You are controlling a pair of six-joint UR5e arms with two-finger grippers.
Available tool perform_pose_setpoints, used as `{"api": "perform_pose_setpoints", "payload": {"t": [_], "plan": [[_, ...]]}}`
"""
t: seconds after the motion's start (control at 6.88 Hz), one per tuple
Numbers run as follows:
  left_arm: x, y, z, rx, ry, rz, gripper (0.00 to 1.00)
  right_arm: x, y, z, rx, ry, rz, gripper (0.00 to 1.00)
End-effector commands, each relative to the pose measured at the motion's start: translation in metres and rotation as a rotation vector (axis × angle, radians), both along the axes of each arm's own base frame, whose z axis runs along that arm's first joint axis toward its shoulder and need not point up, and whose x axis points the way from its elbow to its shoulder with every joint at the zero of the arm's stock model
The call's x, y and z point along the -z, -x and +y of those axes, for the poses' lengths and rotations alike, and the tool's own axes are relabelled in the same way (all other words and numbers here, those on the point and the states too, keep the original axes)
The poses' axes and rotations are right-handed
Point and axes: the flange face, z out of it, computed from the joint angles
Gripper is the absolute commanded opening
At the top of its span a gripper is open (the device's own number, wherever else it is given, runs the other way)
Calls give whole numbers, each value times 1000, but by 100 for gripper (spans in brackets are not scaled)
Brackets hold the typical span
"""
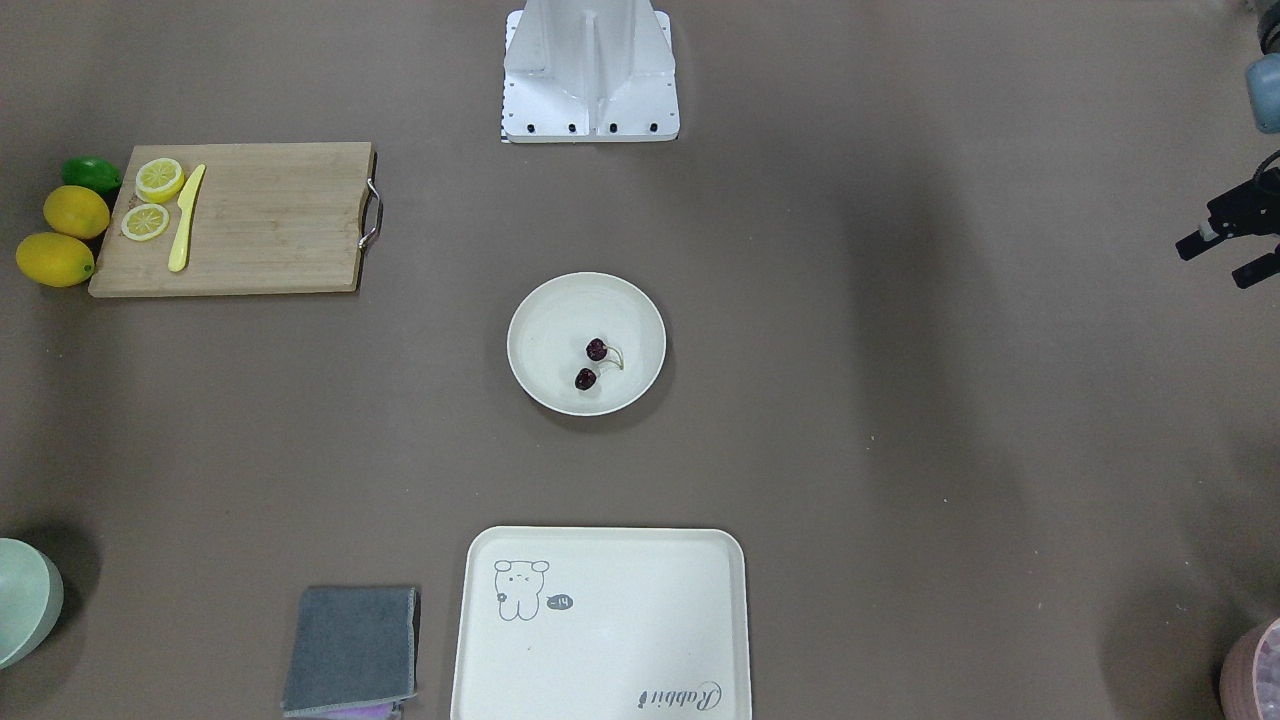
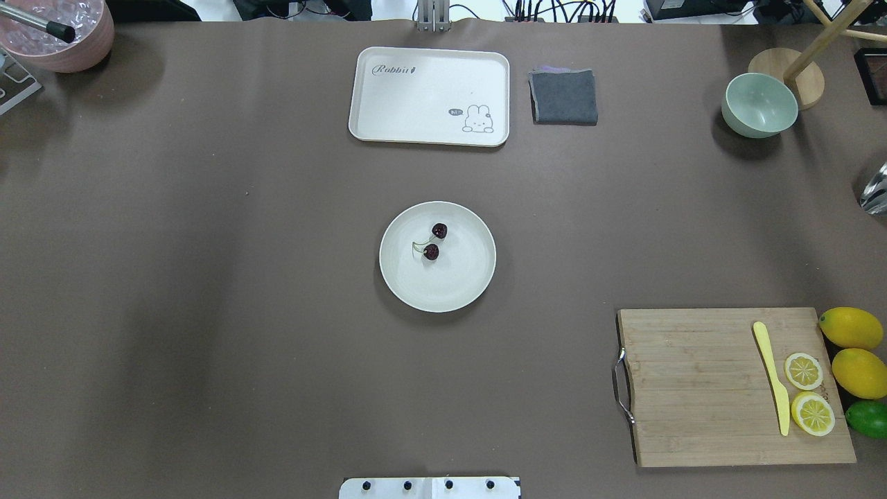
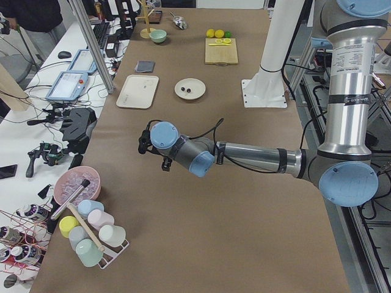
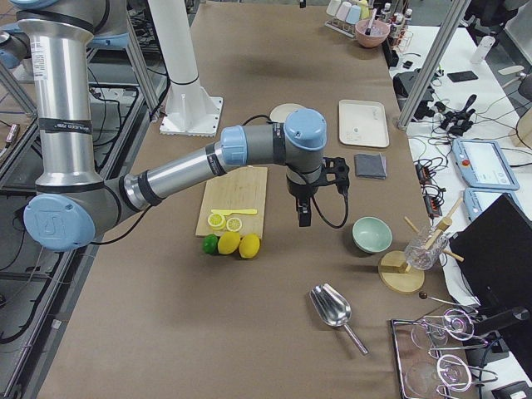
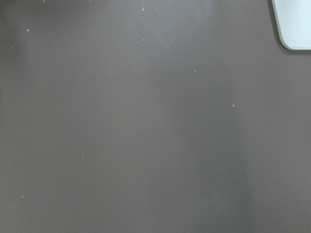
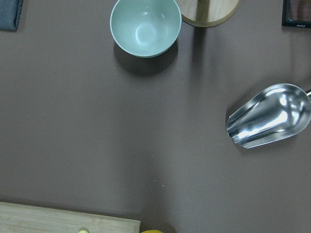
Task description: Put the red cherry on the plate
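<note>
The red cherry (image 1: 592, 363), a pair of tiny dark maroon fruits on thin stems, lies inside the round cream plate (image 1: 545, 340) at the table's centre; the overhead view shows the cherry (image 2: 435, 241) on the plate (image 2: 450, 284) too. My left gripper (image 1: 1215, 262) hovers far off at the table's left end, open with nothing between its fingers. My right gripper (image 4: 303, 218) hangs above the table between the cutting board and the green bowl, seen only from the side; it is open and empty.
A wooden cutting board (image 2: 693, 388) carries lemon slices and a yellow knife, with lemons (image 2: 851, 328) and a lime beside it. A rabbit tray (image 2: 423, 90), a grey cloth (image 2: 563, 97), a green bowl (image 2: 759, 104), a metal scoop (image 6: 269, 121) and a pink bowl (image 2: 97, 48) stand around the table's edges.
</note>
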Motion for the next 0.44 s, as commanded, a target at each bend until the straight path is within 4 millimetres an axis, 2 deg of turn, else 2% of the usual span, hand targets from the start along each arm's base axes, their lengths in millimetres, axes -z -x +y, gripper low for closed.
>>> {"api": "perform_pose_setpoints", "payload": {"t": [0.0,0.15,0.29], "plan": [[-3,15,-7,41,86,-34,99,3,0,4,3,-8,-7,100],[-10,37,-19,101,111,-141,99,-2,0,3,5,-2,1,100],[-25,68,-22,133,140,-235,99,2,-1,2,3,-12,9,99]]}}
